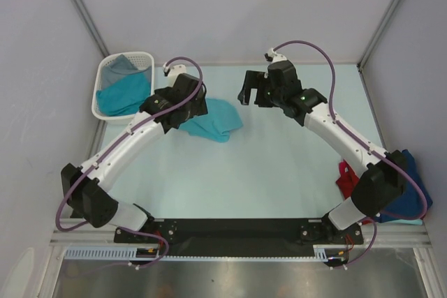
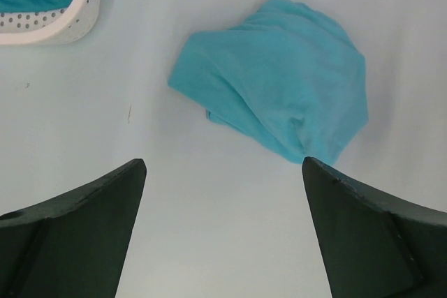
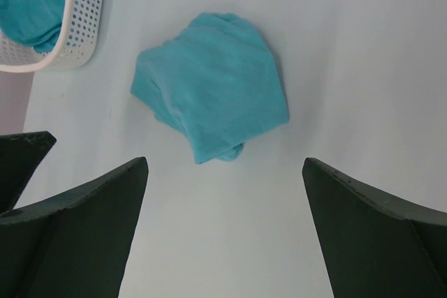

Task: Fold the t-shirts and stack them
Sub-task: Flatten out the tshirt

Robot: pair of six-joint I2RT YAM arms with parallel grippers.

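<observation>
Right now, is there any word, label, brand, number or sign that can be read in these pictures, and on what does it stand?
None: no word, label, brand, number or sign can be read in any view.
The teal shirt shows no print or tag.
The basket is plain white, with holes only.
The right arm bears a small green light, which is not a text.

A teal t-shirt (image 1: 218,121) lies crumpled on the table (image 1: 265,165). Another teal shirt (image 1: 124,95) and a grey shirt (image 1: 122,65) fill the basket (image 1: 98,90). A red shirt (image 1: 344,179) and a navy shirt (image 1: 404,207) lie heaped at the table's right edge.
</observation>
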